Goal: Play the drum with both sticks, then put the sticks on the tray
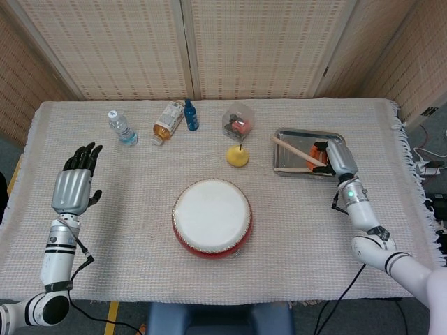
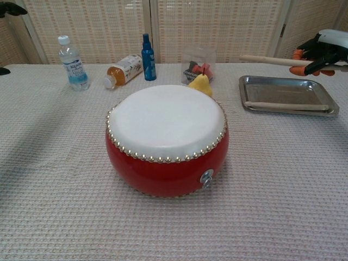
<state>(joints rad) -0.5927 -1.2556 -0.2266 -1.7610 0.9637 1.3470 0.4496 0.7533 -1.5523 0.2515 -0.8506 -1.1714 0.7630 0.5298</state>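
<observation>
The red drum (image 1: 211,217) (image 2: 167,137) with a white skin stands mid-table. My right hand (image 1: 336,159) (image 2: 324,50) grips a wooden drumstick (image 1: 296,151) (image 2: 266,60), holding it above the steel tray (image 1: 288,135) (image 2: 277,87), its free end pointing left. A second stick (image 1: 293,169) (image 2: 285,105) lies flat in the tray along its near side. My left hand (image 1: 72,185) hovers over the table's left side, fingers apart, holding nothing; only a dark sliver of the left hand (image 2: 10,7) shows in the chest view.
Behind the drum sit a yellow pear (image 1: 237,155), a clear box of small items (image 1: 238,120), a blue bottle (image 1: 190,115), a lying orange-drink bottle (image 1: 167,122) and a water bottle (image 1: 121,127). The cloth-covered table's right edge is near the tray.
</observation>
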